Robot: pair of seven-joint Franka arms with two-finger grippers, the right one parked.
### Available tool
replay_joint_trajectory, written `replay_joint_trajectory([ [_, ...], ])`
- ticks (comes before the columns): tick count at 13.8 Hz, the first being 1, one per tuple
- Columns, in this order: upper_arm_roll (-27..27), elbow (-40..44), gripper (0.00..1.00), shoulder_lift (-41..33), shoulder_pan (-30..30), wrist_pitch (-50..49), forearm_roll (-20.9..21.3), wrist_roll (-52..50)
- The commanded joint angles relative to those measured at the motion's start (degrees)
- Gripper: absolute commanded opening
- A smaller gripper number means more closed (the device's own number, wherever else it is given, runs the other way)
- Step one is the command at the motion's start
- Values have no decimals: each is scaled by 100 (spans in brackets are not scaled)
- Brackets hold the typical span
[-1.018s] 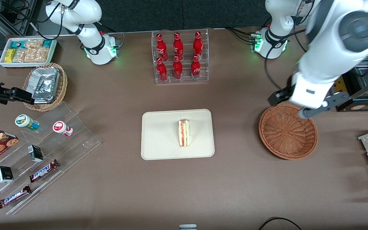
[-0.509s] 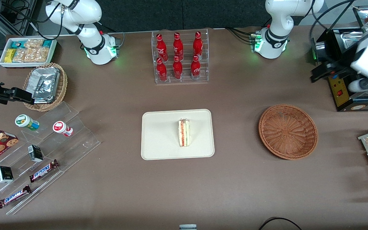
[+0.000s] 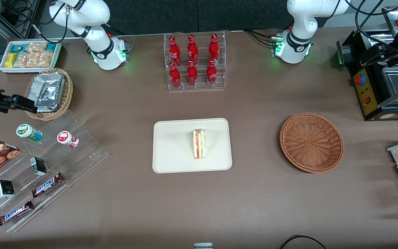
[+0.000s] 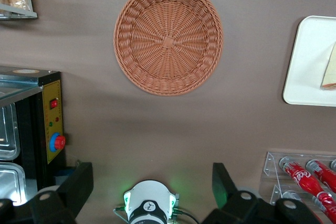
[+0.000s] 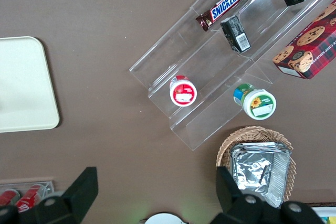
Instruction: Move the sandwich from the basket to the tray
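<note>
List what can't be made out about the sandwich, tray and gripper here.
1. Sandwich: in the left wrist view only a corner shows. The picture's edge cuts it off, and the tray too.
2. Sandwich filling: too small to identify in the front view.
3. Gripper: in the front view it is hard to make out against the black machine. The wrist view shows only its open fingers.

Glossy white arm [image 3: 304, 14] segments, black joint bands, green base LEDs, black cables; gripper [image 4: 152, 192] up high, fingers [image 4: 79, 184] black, wide apart.
</note>
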Motion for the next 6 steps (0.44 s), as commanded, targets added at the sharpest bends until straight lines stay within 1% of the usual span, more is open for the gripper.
replay_joint_trajectory([
  [1,1,-110,100,17,57,143,85,112],
  [6,-7,13,100,202,-13,213,-20,130],
])
